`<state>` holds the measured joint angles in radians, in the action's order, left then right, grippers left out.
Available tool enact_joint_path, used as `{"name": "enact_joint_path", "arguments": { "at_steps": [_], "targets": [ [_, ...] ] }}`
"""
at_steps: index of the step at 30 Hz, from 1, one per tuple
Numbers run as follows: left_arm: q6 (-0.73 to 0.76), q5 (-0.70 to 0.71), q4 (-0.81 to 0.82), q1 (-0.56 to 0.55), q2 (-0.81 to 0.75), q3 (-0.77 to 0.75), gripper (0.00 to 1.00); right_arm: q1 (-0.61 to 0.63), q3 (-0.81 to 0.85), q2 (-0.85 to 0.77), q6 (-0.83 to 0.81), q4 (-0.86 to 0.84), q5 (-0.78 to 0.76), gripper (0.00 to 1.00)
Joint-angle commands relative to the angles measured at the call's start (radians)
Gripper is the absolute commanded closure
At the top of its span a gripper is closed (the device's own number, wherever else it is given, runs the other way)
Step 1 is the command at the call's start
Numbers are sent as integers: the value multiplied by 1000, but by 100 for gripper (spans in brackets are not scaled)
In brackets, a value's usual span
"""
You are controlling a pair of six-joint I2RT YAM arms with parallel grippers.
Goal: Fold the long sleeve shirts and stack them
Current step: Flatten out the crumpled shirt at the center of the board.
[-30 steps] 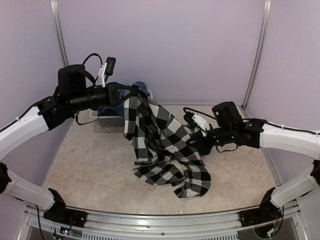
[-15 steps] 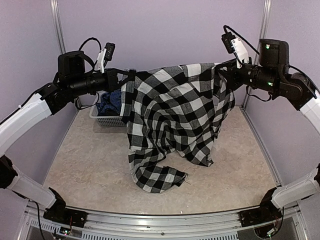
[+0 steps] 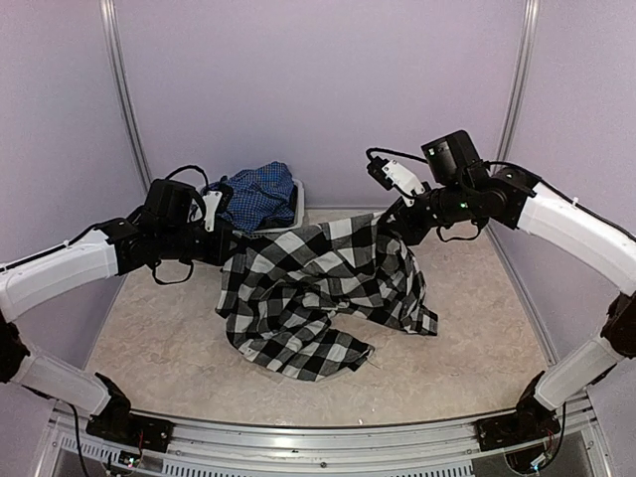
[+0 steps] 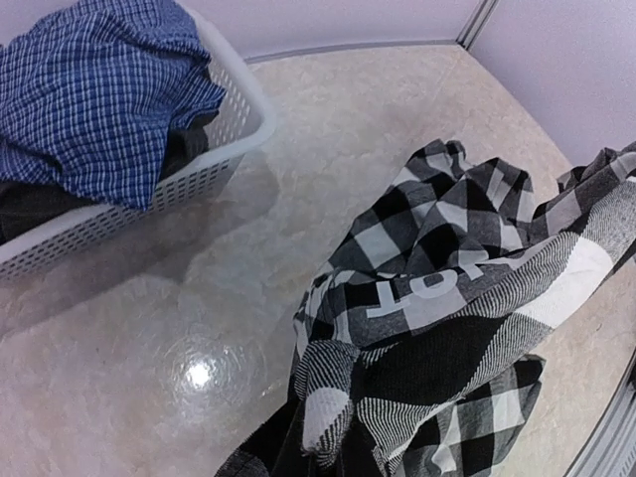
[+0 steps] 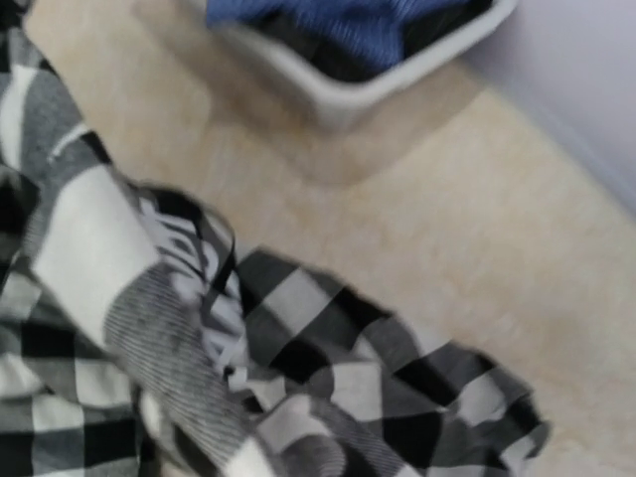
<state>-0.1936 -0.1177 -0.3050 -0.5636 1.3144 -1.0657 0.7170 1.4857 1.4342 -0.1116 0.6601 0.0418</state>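
Checked shirt (image 3: pixel 316 298) and blue shirt (image 4: pixel 99 89) — soft, matt woven cloth. Basket (image 4: pixel 134 204): white plastic mesh (faint sheen). Table (image 4: pixel 328 109) — smooth, glossy marbled top, catching a glare spot.

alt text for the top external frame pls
The left claw and right claw hold a checked shirt up between them, its lower part heaped on the table. A blue shirt lies in a white basket at far left.
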Motion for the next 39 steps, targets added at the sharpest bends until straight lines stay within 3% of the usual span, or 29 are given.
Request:
{"name": "enact_joint_path", "arguments": {
  "at_steps": [1, 5, 6, 9, 12, 13, 14, 18, 24, 28, 33, 39],
  "targets": [
    [-19, 160, -45, 11, -121, 87, 100, -8, 8, 55, -9, -41, -21, 100],
    [-33, 197, -94, 13, -206, 120, 100, -7, 88, 133, -42, -59, 8, 100],
    [-30, 195, -104, 13, -213, 124, 93, -7, 100, 148, -54, -65, 35, 100],
    [-3, 143, -94, 12, -213, 132, 54, -4, 130, 192, -84, -68, 117, 100],
    [15, 49, 3, 10, -238, 143, 28, 3, 109, 198, -109, -87, 214, 100],
    [19, 10, 47, 8, -255, 146, 8, 3, 92, 192, -114, -99, 252, 100],
    [26, -27, 92, 7, -274, 148, 2, 3, 65, 183, -115, -114, 292, 100],
    [50, -151, 269, -32, -258, 138, 1, 4, 7, 151, -129, -158, 437, 100],
    [144, -184, 311, -220, -41, -6, 1, 5, -1, 133, -115, -170, 481, 100],
    [86, -81, 357, -293, 149, -96, 1, 3, -1, 130, -73, -184, 468, 100],
    [68, 61, 454, -373, 254, -93, 3, -1, 5, 131, -36, -179, 446, 100],
    [105, 177, 462, -403, 322, -107, 20, -5, -4, 131, -24, -170, 443, 100]
  ]
}}
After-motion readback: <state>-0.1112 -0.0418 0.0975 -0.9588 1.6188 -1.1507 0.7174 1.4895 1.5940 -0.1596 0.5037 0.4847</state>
